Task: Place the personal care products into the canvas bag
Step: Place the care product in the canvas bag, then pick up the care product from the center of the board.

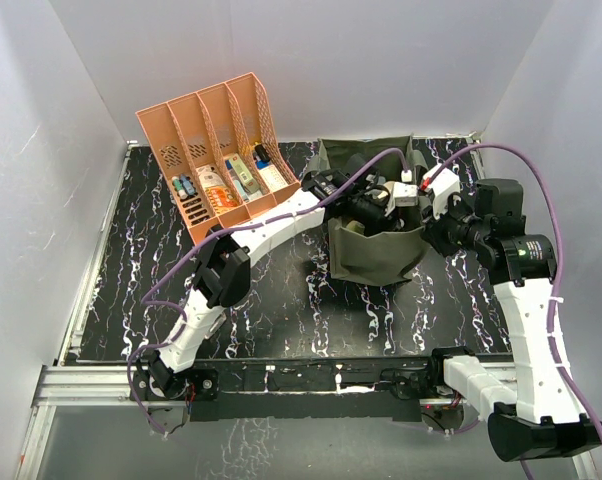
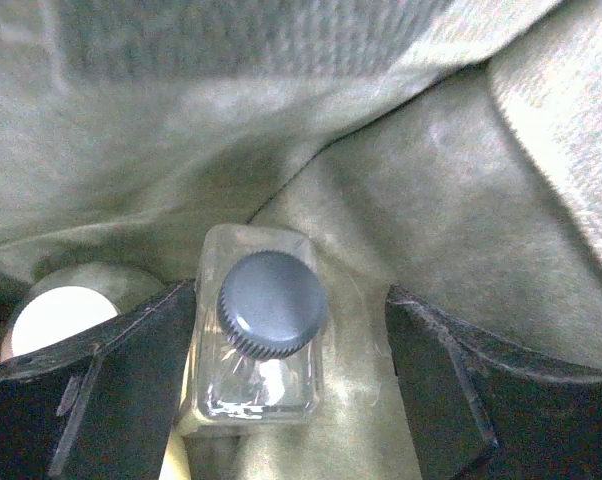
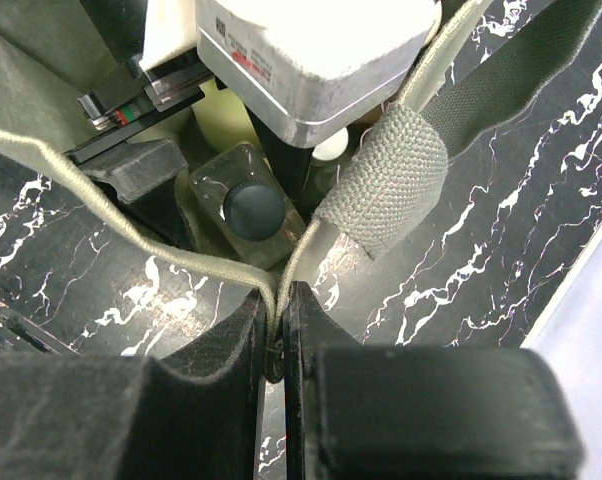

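Marbled black table (image 1: 281, 320), olive canvas bag (image 1: 376, 255)

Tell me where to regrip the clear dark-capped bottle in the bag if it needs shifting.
I'd take the clear bottle by its flat side walls below the dark cap, coming straight down. It stands upright, and the open left gripper straddles those sides; the canvas bag crowds the rest.
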Action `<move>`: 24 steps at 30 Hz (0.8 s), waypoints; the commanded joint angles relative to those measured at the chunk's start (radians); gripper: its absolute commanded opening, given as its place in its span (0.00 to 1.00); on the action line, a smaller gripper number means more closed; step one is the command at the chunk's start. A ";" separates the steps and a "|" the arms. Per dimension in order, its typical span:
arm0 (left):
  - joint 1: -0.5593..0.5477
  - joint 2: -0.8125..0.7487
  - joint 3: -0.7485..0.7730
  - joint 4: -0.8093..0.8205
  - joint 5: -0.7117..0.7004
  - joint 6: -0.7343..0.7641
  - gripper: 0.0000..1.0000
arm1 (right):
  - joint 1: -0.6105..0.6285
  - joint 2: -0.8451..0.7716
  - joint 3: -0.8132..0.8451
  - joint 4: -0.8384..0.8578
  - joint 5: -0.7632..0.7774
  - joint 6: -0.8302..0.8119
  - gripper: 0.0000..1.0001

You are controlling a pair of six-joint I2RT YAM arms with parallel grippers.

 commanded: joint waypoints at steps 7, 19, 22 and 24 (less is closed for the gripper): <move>-0.024 -0.045 0.145 -0.127 0.141 0.036 0.83 | -0.002 -0.035 -0.001 0.054 -0.008 -0.007 0.08; 0.110 -0.110 0.279 -0.198 0.130 0.061 0.84 | -0.002 -0.028 0.024 0.063 -0.042 0.019 0.08; 0.142 -0.140 0.336 -0.257 0.142 0.093 0.84 | -0.002 -0.027 0.015 0.063 -0.041 0.019 0.08; 0.160 -0.171 0.367 -0.309 0.125 0.124 0.84 | -0.001 -0.027 0.012 0.065 -0.048 0.020 0.08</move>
